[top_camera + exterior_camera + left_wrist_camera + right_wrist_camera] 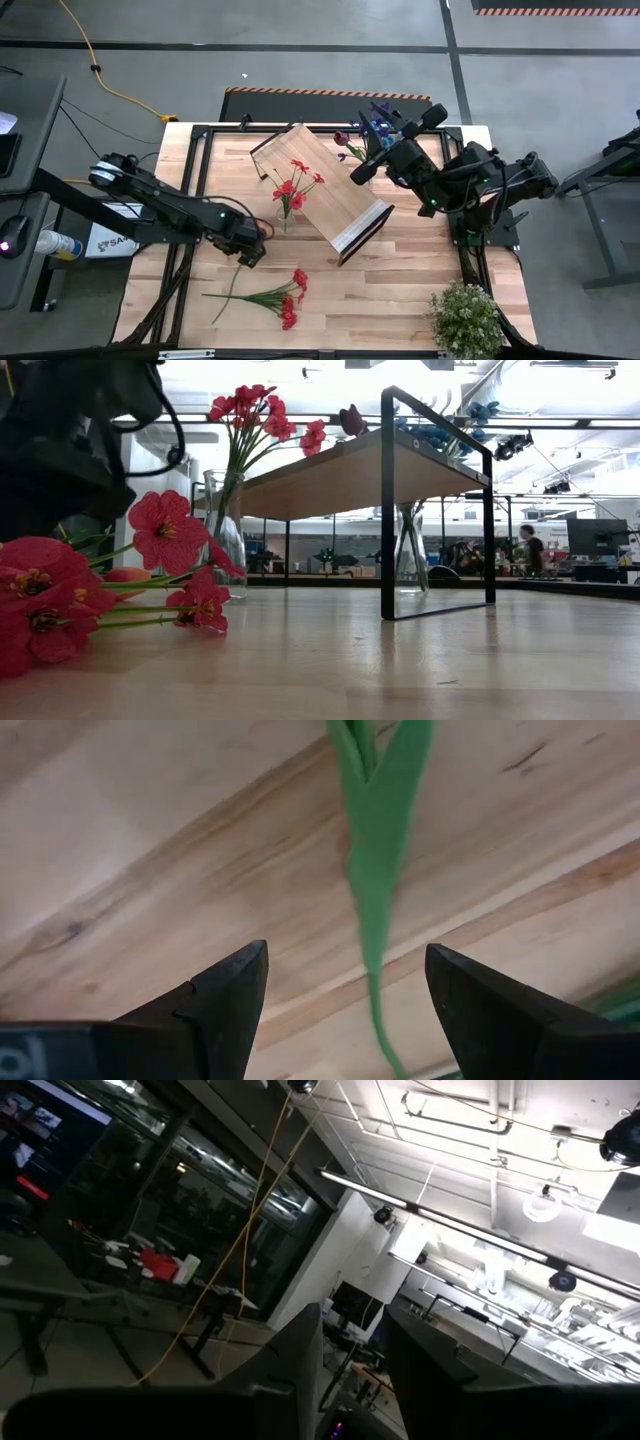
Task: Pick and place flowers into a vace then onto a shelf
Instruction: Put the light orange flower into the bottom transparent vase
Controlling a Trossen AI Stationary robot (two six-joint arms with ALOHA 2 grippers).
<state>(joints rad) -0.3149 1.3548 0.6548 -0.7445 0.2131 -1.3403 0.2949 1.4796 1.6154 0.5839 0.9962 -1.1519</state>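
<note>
A bunch of red flowers [285, 297] lies flat on the table near its front edge, with blooms [165, 530] close to the low camera. My left gripper [252, 258] points down over a separate flower beside the bunch. It is open, and its fingers stand on either side of a green stem [375, 870] without touching it. A glass vase [287, 218] holding red flowers [250, 410] stands beside the shelf [325, 190]. The shelf rests on the table on its dark frame [388, 510]. My right gripper [362, 172] is raised over the shelf's far right side, open and holding nothing.
A second glass vase [410, 550] with blue and purple flowers [375, 125] stands behind the shelf, near the right arm. A bushy pale-green potted plant [465, 318] sits at the front right corner. Bare tabletop [400, 280] lies between the lying flowers and the plant.
</note>
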